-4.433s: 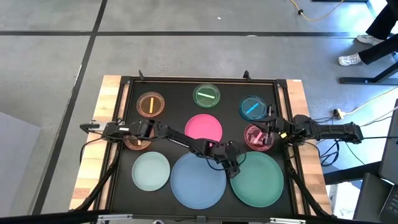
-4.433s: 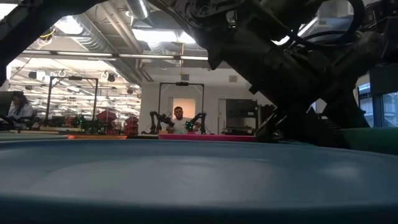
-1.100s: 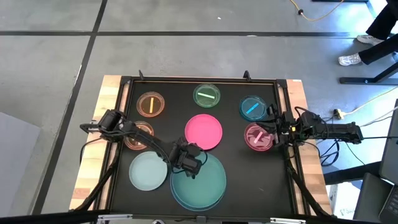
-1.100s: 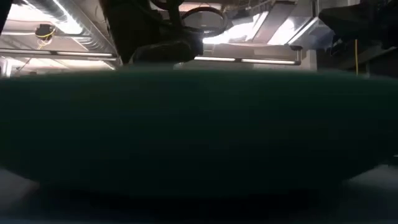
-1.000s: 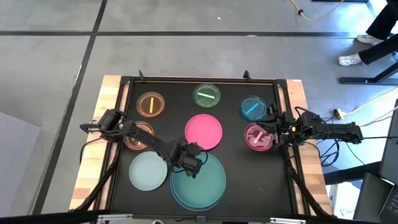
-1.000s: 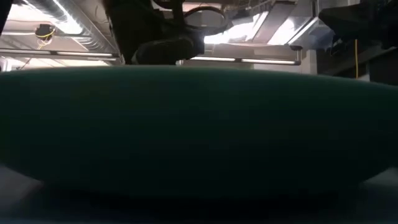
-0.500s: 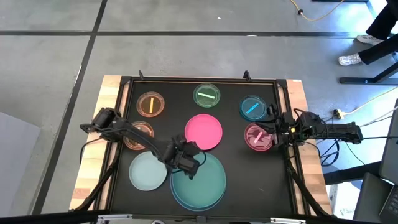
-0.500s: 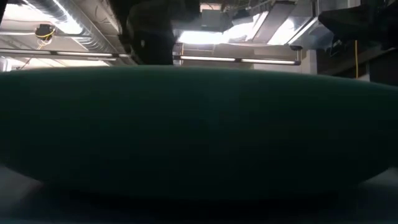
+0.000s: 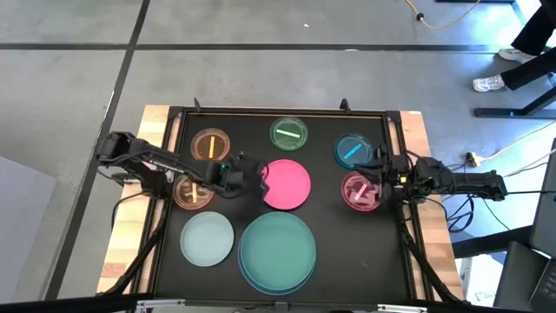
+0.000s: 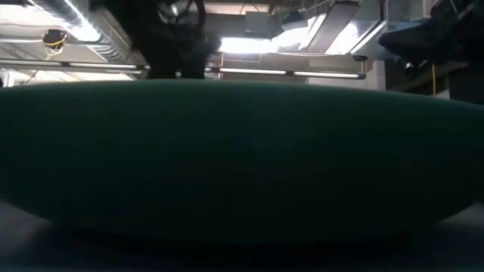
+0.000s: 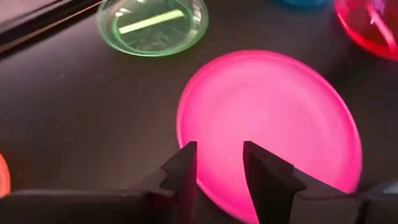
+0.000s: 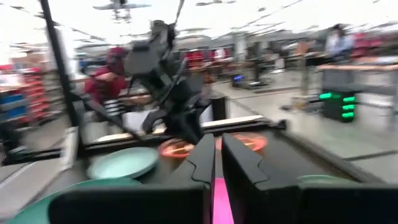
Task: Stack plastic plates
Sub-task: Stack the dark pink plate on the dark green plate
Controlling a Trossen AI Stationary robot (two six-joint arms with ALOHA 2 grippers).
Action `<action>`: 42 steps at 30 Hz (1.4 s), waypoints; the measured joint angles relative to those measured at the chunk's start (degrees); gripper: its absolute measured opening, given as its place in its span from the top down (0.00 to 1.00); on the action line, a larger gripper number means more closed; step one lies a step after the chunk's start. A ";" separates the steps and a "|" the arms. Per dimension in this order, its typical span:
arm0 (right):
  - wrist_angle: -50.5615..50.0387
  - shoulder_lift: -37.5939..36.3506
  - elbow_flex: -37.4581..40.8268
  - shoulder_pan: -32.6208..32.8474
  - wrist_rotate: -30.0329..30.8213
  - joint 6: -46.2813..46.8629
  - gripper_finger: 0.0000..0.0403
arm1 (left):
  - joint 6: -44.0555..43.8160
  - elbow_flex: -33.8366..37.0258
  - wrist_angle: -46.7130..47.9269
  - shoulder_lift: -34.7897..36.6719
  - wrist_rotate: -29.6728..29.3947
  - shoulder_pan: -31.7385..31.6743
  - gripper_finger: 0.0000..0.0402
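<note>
A large green plate [image 9: 276, 252] [image 10: 242, 151] lies on the large blue plate [image 9: 246, 276], whose rim just shows beneath it. My left gripper [image 9: 259, 176] [image 11: 217, 165] is open and hovers over the left edge of the medium pink plate [image 9: 287, 184] [image 11: 267, 124]. A pale mint plate [image 9: 207, 239] lies flat at the near left. The small dishes are orange [image 9: 209, 145], green [image 9: 288, 133] [image 11: 152, 22], blue [image 9: 352, 150] and pink [image 9: 359, 191]. My right gripper [image 9: 376, 180] [image 12: 216, 163] sits at the pink dish's right rim, its fingers nearly together. My right gripper reaches level from the table's right side to the small pink dish's right rim [image 12: 217, 194]. A pink strip shows in the narrow gap between its two fingers. The dish's bottom stays on the mat.
A second orange-brown small dish [image 9: 193, 191] sits under the left arm. A black mat with a raised frame [image 9: 278, 111] covers the wooden table. The near right part of the mat [image 9: 365, 252] is bare. In the low view the green plate blocks nearly everything.
My left gripper has drawn away from the large green plate's far-left rim, moving toward the far edge and slightly left, and now hovers at the pink plate's left edge. The green plate has stayed on the blue one. My right arm has kept still.
</note>
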State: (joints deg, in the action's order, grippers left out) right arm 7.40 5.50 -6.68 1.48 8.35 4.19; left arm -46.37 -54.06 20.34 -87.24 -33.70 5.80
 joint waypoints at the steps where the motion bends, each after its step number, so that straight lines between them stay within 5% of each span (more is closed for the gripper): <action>1: 0.34 0.02 0.00 -0.02 2.15 -0.23 0.94 | -0.11 1.72 -3.72 -0.08 0.26 -1.11 0.69; 5: 3.42 0.00 0.02 -0.04 11.29 -1.77 0.94 | -0.19 6.07 -15.50 -1.94 4.15 -4.42 0.69; 9: 6.11 0.00 0.02 -0.04 15.54 -4.09 0.94 | 0.23 6.69 -16.43 -3.94 9.55 -6.69 0.69; 19: -3.41 0.02 0.00 0.00 13.06 -4.03 0.94 | 0.26 6.73 -14.85 -4.44 11.57 -8.44 0.69; 42: -4.55 0.00 0.00 0.00 11.52 -1.64 0.94 | -0.94 7.08 -15.84 -10.64 16.34 -11.16 0.70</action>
State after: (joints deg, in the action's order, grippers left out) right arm 2.85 5.50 -6.68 1.48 19.88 2.55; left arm -47.31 -46.98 4.50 -97.89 -17.37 -5.36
